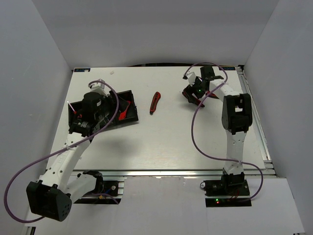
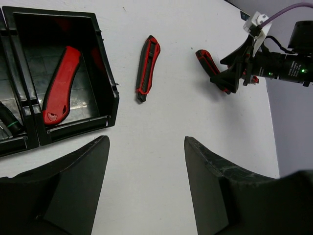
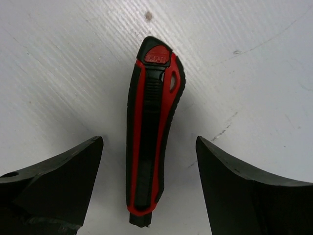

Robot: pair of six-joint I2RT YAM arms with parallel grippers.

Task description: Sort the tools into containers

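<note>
White bench (image 1: 171,142), grey walls | found right claw (image 3: 149,141) spread wide astride red-and-black cutter (image 3: 149,98), far right | found left claw (image 2: 146,139) wide, empty, beside tray (image 2: 105,73) | feared off-centre closing would spin cutter away

Top view: the left arm (image 1: 90,105) covers most of the tray (image 1: 131,98) — contents barely readable. From the left wrist, the tray runs off the left edge — a dark tool (image 2: 10,122) in the next compartment is cut short.
</note>
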